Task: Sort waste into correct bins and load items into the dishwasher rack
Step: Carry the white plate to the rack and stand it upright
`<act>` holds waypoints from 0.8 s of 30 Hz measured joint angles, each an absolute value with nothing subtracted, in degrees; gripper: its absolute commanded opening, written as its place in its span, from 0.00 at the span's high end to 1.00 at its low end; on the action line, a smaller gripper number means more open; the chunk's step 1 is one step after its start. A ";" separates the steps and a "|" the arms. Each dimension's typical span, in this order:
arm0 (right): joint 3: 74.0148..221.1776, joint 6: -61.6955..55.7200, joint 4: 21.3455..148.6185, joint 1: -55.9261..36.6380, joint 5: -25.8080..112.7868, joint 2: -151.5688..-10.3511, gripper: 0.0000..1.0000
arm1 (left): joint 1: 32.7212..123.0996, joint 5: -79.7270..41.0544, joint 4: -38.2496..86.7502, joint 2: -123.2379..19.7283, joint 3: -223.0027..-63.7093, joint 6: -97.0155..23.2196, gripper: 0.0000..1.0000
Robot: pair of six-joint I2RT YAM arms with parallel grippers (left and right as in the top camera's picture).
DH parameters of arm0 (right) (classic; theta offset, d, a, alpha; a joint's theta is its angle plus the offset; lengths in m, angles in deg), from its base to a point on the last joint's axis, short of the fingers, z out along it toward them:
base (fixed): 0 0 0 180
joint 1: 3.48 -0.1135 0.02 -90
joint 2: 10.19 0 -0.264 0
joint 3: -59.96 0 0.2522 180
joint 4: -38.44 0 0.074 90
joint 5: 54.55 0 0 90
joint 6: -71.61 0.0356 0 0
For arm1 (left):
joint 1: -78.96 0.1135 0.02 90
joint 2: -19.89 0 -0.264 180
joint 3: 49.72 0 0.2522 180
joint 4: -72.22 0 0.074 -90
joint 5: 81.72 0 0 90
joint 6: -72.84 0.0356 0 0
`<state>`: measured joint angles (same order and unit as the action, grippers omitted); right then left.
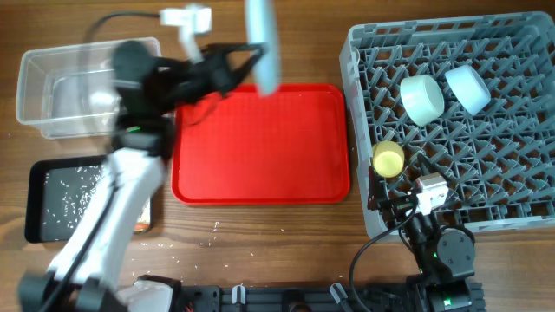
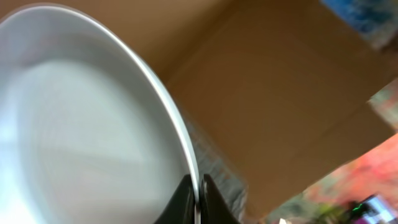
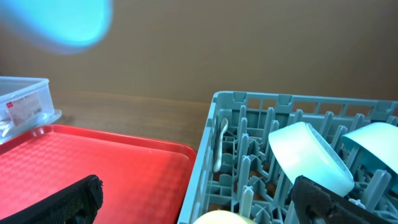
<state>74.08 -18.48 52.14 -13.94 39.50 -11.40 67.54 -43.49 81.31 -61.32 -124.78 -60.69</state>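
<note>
With left pincer (image 2: 199, 185) pinching the plate (image 1: 261, 43) rim at upper middle, carry toward frame right and slot edgewise between free dishwasher rack (image 1: 354, 104) pegs. Mind the wide, empty right pincer (image 3: 196, 183)

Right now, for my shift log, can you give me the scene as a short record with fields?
left hand: shut on the rim of the plate, held on edge above the red tray
right hand: open, empty, at the rack's near-left edge
rack: mint bowl, blue bowl, yellow-green cup, white spoon
black tray: pale crumbs
</note>
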 measured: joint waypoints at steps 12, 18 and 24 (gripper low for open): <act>74.06 -18.48 52.14 -13.94 39.50 -11.40 0.00 | 46.64 -22.90 103.65 -82.39 -124.80 -91.59 0.95; 74.08 -18.48 52.14 -13.94 39.50 -11.40 0.00 | 44.79 -19.38 108.83 -84.88 -124.76 -96.91 0.95; 74.06 -18.46 52.14 -13.94 39.50 -11.40 0.00 | 44.83 -18.09 108.89 -84.88 -124.76 -97.87 0.93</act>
<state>74.06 -18.46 52.14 -13.94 39.50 -11.40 44.83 -18.09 108.89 -84.88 -124.76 -97.87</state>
